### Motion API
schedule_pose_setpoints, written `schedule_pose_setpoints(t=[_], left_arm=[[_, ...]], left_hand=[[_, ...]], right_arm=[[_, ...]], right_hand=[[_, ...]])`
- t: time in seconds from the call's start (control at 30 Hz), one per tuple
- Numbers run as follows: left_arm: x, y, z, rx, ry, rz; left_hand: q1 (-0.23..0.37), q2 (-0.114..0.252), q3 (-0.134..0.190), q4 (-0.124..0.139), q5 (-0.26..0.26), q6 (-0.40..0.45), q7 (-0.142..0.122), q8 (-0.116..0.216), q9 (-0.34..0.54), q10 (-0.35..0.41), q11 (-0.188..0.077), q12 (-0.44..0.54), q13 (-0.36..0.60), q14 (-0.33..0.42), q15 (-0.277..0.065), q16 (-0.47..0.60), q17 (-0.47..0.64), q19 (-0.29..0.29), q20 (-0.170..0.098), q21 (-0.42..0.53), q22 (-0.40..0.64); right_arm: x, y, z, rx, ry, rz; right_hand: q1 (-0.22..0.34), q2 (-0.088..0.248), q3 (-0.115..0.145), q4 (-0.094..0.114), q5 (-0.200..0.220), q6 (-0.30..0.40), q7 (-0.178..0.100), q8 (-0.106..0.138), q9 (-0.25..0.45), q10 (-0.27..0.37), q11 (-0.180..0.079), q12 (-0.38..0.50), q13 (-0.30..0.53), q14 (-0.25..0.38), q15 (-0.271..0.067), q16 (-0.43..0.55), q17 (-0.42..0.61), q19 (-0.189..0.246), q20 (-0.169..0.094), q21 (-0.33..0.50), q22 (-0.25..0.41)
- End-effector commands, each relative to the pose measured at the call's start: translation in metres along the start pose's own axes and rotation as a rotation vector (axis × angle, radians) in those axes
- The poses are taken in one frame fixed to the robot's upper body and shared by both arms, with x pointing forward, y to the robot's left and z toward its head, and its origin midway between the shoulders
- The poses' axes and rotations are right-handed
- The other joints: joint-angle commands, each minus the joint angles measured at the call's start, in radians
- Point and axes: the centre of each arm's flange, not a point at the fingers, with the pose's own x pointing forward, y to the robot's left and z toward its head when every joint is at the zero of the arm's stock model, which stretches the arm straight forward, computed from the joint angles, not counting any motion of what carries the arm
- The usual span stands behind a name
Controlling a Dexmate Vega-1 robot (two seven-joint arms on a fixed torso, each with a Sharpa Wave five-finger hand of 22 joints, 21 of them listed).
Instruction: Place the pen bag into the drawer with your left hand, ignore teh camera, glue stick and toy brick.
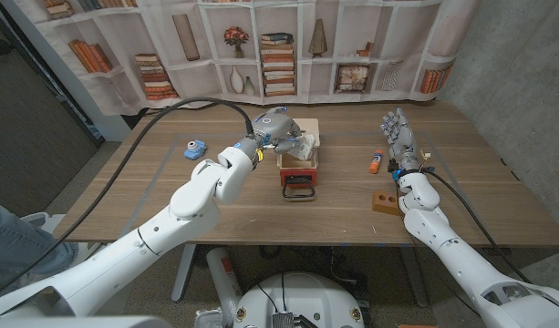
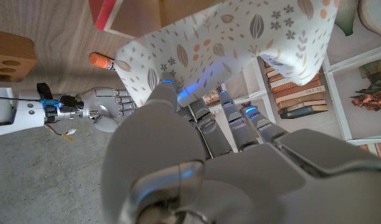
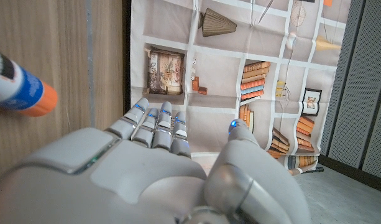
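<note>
A robot's left robot hand (image 1: 277,125) grips a white pen bag (image 1: 300,146) printed with small leaves and seeds, holding it over the open red-fronted drawer (image 1: 297,169) at the middle of the wooden bench (image 1: 215,214); the bag's lower end appears to reach into the drawer's cavity, though whether it touches the bottom cannot be told. In the left wrist view the fingers (image 2: 234,127) close on the patterned fabric (image 2: 240,43) from below (blue lights glow along them), with the drawer's red corner (image 2: 106,15) just past the bag. A black handle (image 1: 298,192) juts from the drawer front toward the robot. The right robot hand (image 1: 398,141) hovers roughly level above the right side of the bench, released and grasping nothing, fingers extended together; its own wrist view shows the same outstretched fingers (image 3: 156,124). Just beside it lies an orange-capped glue stick (image 1: 376,163), and nearer the robot sits a brown toy brick (image 1: 384,199) with round holes. A small blue camera (image 1: 196,149) rests well apart on the left side. A printed bookshelf backdrop (image 1: 288,46) hangs behind the bench.
</note>
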Motion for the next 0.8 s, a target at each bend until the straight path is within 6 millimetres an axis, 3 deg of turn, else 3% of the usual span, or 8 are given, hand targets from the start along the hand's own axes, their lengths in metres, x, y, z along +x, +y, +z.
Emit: schedule_pose_setpoints(t=[0.03, 0.5, 0.8], left_arm=[[0.009, -0.008, -0.004, 0.035, 0.026, -0.003], [0.017, -0.02, 0.002, 0.04, 0.005, -0.029], [0.022, -0.031, 0.017, 0.033, -0.04, -0.045]], left_hand=[[0.004, -0.011, 0.003, 0.004, 0.004, 0.011, -0.005, 0.008, 0.005, 0.01, -0.004, -0.002, 0.004, 0.01, -0.147, -0.004, 0.005, 0.004, 0.001, -0.003, 0.003], [0.005, -0.013, 0.003, 0.004, 0.005, 0.009, -0.009, 0.01, 0.008, 0.013, -0.004, -0.002, 0.005, 0.009, -0.147, -0.005, 0.005, 0.002, 0.003, -0.004, 0.003], [0.006, -0.013, 0.004, 0.004, 0.005, 0.007, -0.009, 0.011, 0.009, 0.013, -0.004, -0.003, 0.006, 0.012, -0.145, -0.004, 0.005, 0.002, 0.003, -0.004, 0.003]], right_arm=[[0.002, -0.001, -0.005, 0.003, 0.01, -0.009], [0.001, -0.003, -0.01, 0.009, 0.013, -0.013], [-0.002, -0.003, -0.011, 0.011, 0.012, -0.013]], right_hand=[[0.003, 0.004, 0.002, -0.002, 0.002, 0.011, 0.001, -0.004, 0.003, 0.004, 0.002, -0.001, 0.004, 0.009, 0.002, -0.001, 0.005, 0.007, -0.004, 0.0, 0.003], [0.003, 0.005, 0.002, -0.003, 0.003, 0.011, 0.001, -0.004, 0.003, 0.004, 0.002, -0.001, 0.005, 0.009, 0.002, -0.001, 0.005, 0.008, -0.004, -0.003, 0.003], [0.003, 0.005, 0.002, -0.004, 0.002, 0.01, 0.0, -0.004, 0.003, 0.005, 0.002, -0.001, 0.005, 0.009, 0.001, -0.001, 0.005, 0.009, -0.004, -0.004, 0.003]])
